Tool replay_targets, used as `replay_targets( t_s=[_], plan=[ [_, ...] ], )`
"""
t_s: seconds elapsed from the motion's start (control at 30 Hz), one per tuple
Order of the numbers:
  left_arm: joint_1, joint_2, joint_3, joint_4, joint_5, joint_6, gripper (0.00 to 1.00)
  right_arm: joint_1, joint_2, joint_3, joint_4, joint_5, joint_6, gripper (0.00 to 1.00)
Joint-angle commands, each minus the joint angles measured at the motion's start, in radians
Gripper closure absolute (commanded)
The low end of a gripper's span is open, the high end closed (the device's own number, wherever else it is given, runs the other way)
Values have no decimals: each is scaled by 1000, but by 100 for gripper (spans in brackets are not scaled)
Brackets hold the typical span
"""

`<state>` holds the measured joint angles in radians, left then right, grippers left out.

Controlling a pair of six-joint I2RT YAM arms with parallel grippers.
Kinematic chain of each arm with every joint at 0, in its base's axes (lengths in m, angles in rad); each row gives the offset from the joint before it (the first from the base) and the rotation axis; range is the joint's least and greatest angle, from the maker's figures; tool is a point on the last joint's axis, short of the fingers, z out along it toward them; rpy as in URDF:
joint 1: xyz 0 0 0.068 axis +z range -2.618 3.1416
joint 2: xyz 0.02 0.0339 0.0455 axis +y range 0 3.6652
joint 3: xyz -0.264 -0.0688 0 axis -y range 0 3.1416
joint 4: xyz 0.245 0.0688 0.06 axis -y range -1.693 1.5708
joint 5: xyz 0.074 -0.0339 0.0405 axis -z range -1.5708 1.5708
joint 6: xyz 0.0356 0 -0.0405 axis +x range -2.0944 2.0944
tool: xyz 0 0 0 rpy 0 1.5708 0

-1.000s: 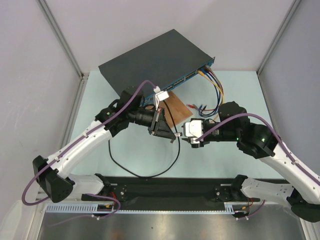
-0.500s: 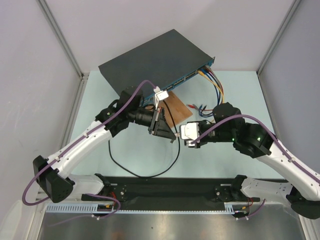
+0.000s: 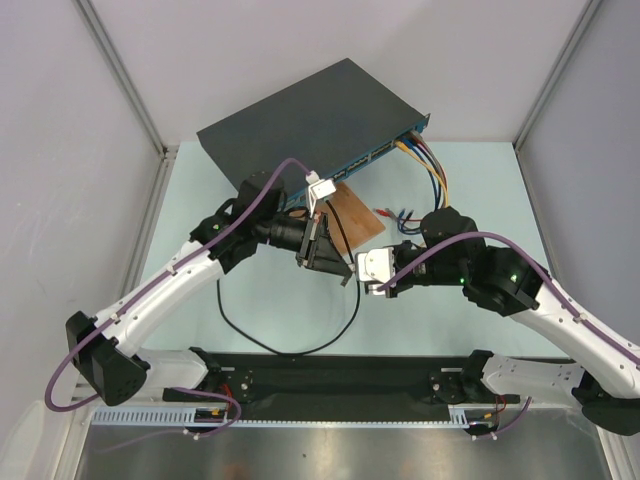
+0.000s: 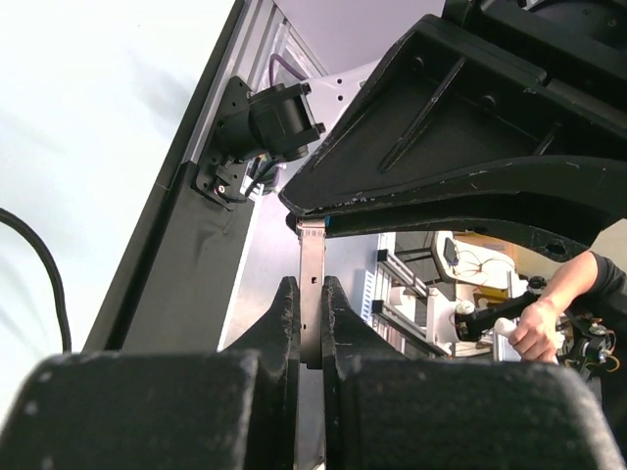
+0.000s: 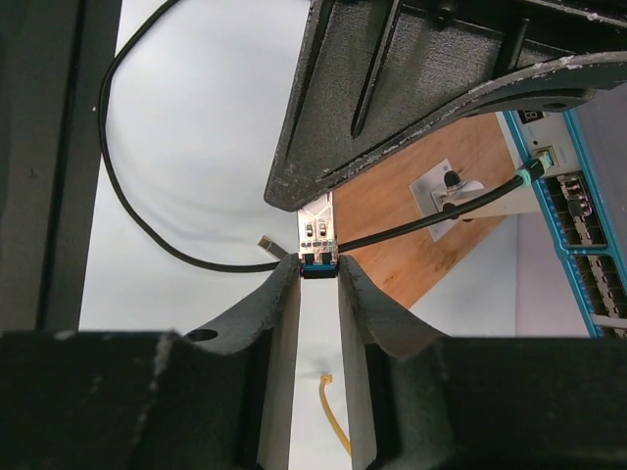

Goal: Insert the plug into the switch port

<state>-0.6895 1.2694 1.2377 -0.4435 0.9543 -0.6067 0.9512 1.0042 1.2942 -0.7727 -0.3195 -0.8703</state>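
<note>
Step in hand, as judged: handover of plug (image 5: 317,235) mid-bench (image 3: 260,300), just near of board (image 3: 357,213). Switch (image 3: 310,120) at far end, ports facing right-near.

- Left fingers (image 4: 284,323) clamped on plug shank.
- Right fingers (image 5: 279,313) narrow, flanking its blue end; firm grip not certain.
- Advice: seat right fingers squarely and tight before left lets go; keep plug axis straight.
- Versus a second ago: right arm has shifted left to meet plug, and its fingers have narrowed. Left arm unchanged.

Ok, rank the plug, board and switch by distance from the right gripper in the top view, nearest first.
1. Plug: at the tips of the right gripper.
2. Board: just beyond, farther up the view.
3. Switch: farthest, at the back.
</note>
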Motion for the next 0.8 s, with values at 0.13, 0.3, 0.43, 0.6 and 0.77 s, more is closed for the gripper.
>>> replay_targets(
  t_s=[0.13,0.3,0.43,0.6,0.77],
  plan=[
    [11,-22,6,29,-3,-31,100,15,2,7,23,20,-24,81],
    [15,-25,6,39,-12,-27,71,18,4,8,42,20,-1,100],
    [51,-34,97,-1,-55,42,45,12,4,-1,52,51,79,100],
    [207,-85,270,15,-121,113,29,-68,-4,-19,81,36,289,100],
    [421,-224,244,126,-255,56,13,-153,37,16,82,57,473,100]
  ],
)
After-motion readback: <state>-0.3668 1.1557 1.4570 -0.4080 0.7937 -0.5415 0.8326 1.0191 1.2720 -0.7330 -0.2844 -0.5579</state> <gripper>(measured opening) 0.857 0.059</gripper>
